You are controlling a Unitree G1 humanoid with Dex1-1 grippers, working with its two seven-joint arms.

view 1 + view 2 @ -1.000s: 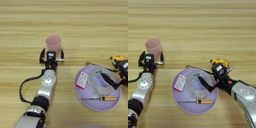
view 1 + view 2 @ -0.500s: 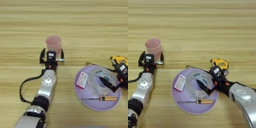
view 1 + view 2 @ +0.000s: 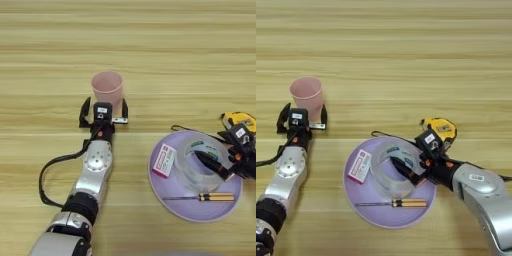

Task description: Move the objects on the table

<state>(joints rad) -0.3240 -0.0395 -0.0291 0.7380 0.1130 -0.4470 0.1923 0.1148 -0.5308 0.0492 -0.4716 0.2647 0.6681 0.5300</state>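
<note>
the right gripper [image 3: 406,167] is closing on the wall of the tape roll [image 3: 391,167] on the purple plate [image 3: 406,217], tape measure [image 3: 440,129] at its 2 o'clock, while the left gripper [image 3: 103,107] stands open just below the pink cup [image 3: 107,88].

**Colours on my bench**

Light wooden bench [image 3: 150,40] with horizontal grain; pale pink cup [image 3: 107,86]; lilac plate [image 3: 363,212]; clear tape roll [image 3: 387,172]; yellow-and-black tape measure [image 3: 442,129]; pink-and-white card [image 3: 164,160]; my black-fingered hands, left [image 3: 103,111] and right [image 3: 409,172].
</note>
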